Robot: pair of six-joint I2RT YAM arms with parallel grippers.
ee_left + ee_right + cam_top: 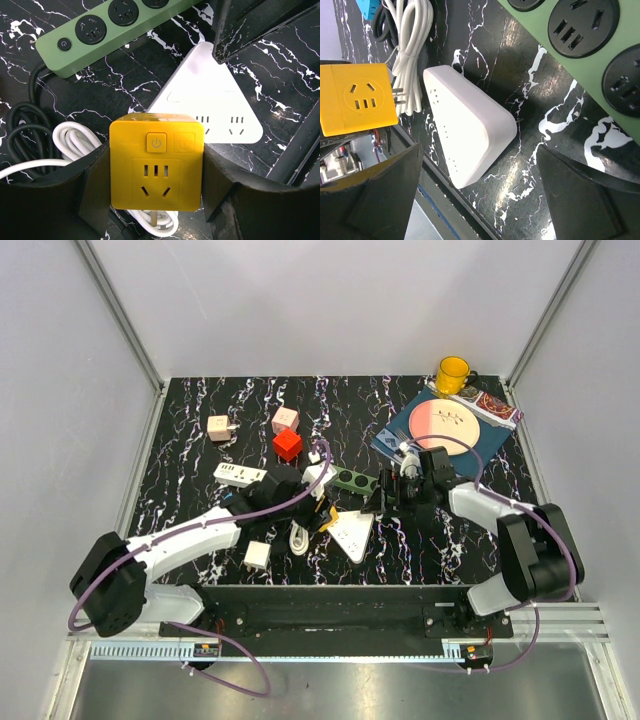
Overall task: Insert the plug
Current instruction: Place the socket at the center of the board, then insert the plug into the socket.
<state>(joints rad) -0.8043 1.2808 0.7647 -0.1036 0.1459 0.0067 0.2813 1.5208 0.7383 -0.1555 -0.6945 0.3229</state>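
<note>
My left gripper (156, 181) is shut on a yellow cube socket plug (156, 165), one finger pressed against each side, and holds it well above the table. Metal prongs show on the cube (357, 97) in the right wrist view, and it also shows in the top view (325, 517). A green power strip (115, 30) with round black sockets lies beyond it. A white triangular adapter (465, 130) lies flat between the two arms. My right gripper (480, 190) stands open above bare table beside that adapter, with nothing between its fingers.
Coiled white cable (75, 145) and black cable (20, 125) lie under and left of the cube. Around the table are a white power strip (240, 476), a red cube (287, 444), two pink cubes (218, 427), a white cube (257, 556), a plate (447, 425) and a yellow mug (453, 374).
</note>
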